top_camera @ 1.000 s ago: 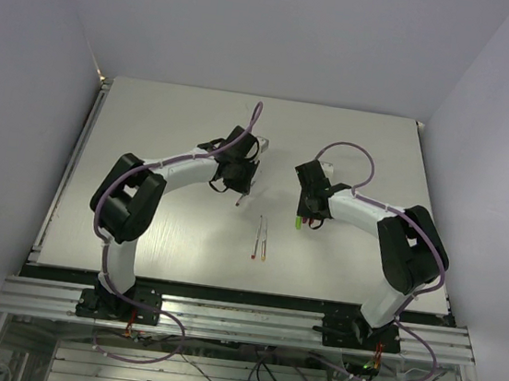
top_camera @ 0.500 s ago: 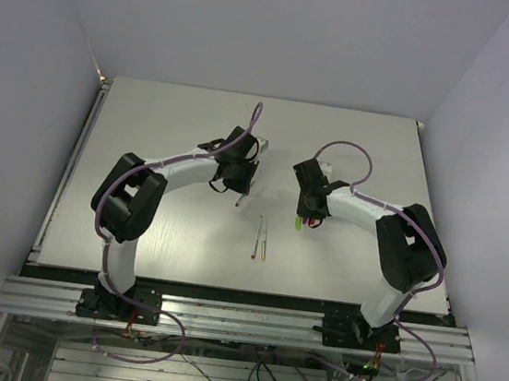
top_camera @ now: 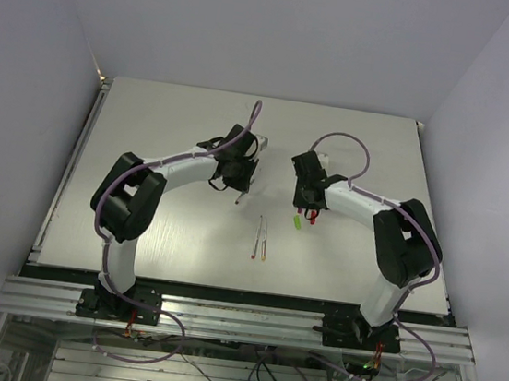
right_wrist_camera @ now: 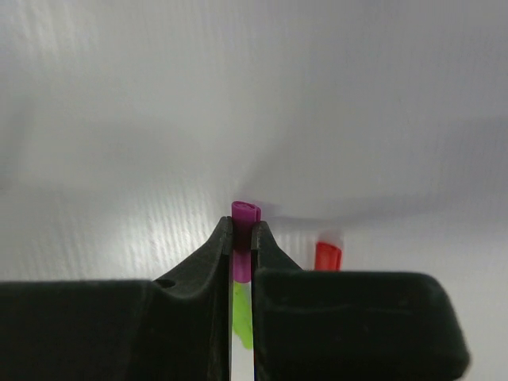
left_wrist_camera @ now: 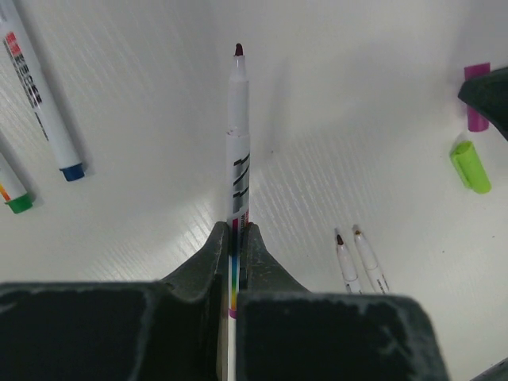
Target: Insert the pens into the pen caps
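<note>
Right arm leftward, purple cap between jaws

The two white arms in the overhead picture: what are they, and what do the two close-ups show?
They are robots: a left arm and a right arm bolted at a table's near edge, seen by a fixed camera above. Each close-up comes from a camera on a wrist, looking past that arm's own gripper. The left gripper is shut on an uncapped pen; the right gripper on a purple cap. On the table lie two more uncapped pens, a light green cap, a red cap and two capped pens.
</note>
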Robot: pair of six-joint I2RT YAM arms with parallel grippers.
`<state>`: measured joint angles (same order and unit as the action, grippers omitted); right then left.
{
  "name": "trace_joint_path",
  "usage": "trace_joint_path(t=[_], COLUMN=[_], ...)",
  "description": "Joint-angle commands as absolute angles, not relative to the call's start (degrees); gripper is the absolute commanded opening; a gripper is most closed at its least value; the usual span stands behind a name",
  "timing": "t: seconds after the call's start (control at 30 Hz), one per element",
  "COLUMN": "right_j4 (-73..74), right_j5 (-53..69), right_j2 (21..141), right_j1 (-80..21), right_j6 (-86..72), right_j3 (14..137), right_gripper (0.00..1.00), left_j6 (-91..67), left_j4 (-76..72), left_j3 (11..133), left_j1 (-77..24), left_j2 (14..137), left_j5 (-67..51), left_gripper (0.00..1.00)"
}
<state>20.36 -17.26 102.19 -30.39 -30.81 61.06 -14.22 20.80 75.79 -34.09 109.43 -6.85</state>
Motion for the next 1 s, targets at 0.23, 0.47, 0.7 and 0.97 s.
trace_joint_path(t=[0.23, 0.47, 0.7, 0.97], right_j4=[0.1, -19.0, -33.7, -42.5], right_j5=[-17.3, -15.0, -15.0, -15.6], right_j2=[97.8, 92.2, 88.5, 85.6], right_j1=[-28.5, -26.3, -26.2, -26.2], right_j6=[-25.9, -26.4, -30.2, -33.4], right_j3=[66.4, 59.7, 53.4, 49.6], right_gripper=[0.0, 0.0, 0.0, 0.0], left_j6=[-14.4, -18.4, -23.1, -25.4], left_j4=[13.2, 1.8, -6.2, -8.8], left_j3=[78.7, 75.7, 73.4, 72.7], left_j1=[-32.7, -32.7, -32.7, -32.7], left_j2=[106.5, 102.9, 100.0, 99.5], left_j5=[-15.0, -23.7, -27.9, -29.9], left_gripper=[0.07, 0.07, 0.07, 0.07])
